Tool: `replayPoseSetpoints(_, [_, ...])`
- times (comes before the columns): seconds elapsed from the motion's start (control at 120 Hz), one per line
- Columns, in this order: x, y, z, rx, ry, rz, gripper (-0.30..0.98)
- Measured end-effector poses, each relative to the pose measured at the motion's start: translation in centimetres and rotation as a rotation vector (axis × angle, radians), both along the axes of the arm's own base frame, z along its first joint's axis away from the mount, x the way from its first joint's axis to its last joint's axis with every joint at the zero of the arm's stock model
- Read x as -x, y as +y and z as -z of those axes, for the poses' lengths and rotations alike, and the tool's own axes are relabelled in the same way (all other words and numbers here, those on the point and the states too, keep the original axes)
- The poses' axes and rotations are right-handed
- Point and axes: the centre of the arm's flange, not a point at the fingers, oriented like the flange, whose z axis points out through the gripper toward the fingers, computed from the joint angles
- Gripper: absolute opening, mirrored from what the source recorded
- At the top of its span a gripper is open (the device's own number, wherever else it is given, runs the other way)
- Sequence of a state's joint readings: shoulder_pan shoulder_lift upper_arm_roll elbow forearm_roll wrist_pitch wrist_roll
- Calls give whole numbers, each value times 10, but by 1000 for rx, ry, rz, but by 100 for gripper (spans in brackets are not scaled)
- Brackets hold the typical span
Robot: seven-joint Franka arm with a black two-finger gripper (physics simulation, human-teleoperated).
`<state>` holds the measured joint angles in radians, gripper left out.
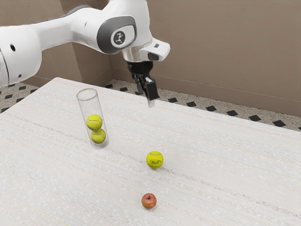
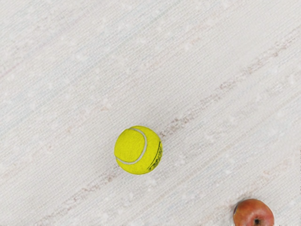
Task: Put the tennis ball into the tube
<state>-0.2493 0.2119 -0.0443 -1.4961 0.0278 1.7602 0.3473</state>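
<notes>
Black tool [image 1: 150, 100] hangs above the white worktop [image 1: 225, 169], pointing down and well apart from the things on it; whether it is released or clenched, I cannot tell. Loose tennis ball [image 1: 154, 159] rests on the worktop, bright yellow-green, with a pale seam and dark printed marks. Toward the exterior camera from it sits a red apple [image 1: 149, 201], apart from the ball, its stem end facing up; the wrist view has both as well. Toward the exterior view's left of the loose ball stands a clear tube [image 1: 83, 106], its open end up, holding two more balls, the upper ball [image 1: 94, 122] resting on the lower ball [image 1: 98, 136]. Past the worktop lie a floor [image 1: 211, 108] with dark diamonds and a brown wall [image 1: 225, 52].
</notes>
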Motion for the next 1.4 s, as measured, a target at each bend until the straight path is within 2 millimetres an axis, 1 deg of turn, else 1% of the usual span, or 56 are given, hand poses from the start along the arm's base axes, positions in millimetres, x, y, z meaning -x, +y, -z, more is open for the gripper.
replayPoseSetpoints(0.067, [-3, 1, 9, -3, 21, -8, 68])
replayPoseSetpoints(0.108, [-5, 2, 19, -4, 40, -13, 68])
replayPoseSetpoints(0.133, [-8, 2, 30, 1, 60, -18, 68])
replayPoseSetpoints(0.192, [-16, 2, 67, 10, 126, -34, 68])
replayPoseSetpoints(0.292, [-26, 10, 120, 52, 228, -79, 68])
replayPoseSetpoints(0.35, [-27, 7, 142, 73, 272, -90, 68])
replayPoseSetpoints(0.408, [-21, 4, 168, 104, 332, -108, 69])
replayPoseSetpoints(0.475, [-20, 0, 197, 129, 383, -125, 69])
replayPoseSetpoints(0.533, [-21, -3, 214, 143, 398, -136, 69])
replayPoseSetpoints(0.575, [-24, -2, 224, 142, 399, -143, 68])
replayPoseSetpoints(0.617, [-28, 5, 231, 130, 389, -153, 68])
replayPoseSetpoints(0.667, [-34, 15, 234, 117, 373, -168, 68])
replayPoseSetpoints(0.725, [-39, 22, 242, 115, 362, -186, 69])
replayPoseSetpoints(0.908, [-50, 25, 276, 139, 334, -237, 69])
replayPoseSetpoints(1.0, [-59, 28, 280, 106, 293, -232, 69])
replayPoseSetpoints(1.083, [-62, 28, 283, 83, 272, -222, 68])
replayPoseSetpoints(1.183, [-62, 23, 284, 68, 258, -211, 60])
replayPoseSetpoints(1.3, [-61, 23, 286, 55, 255, -206, 47])
replayPoseSetpoints(1.4, [-59, 25, 291, 45, 266, -207, 42])
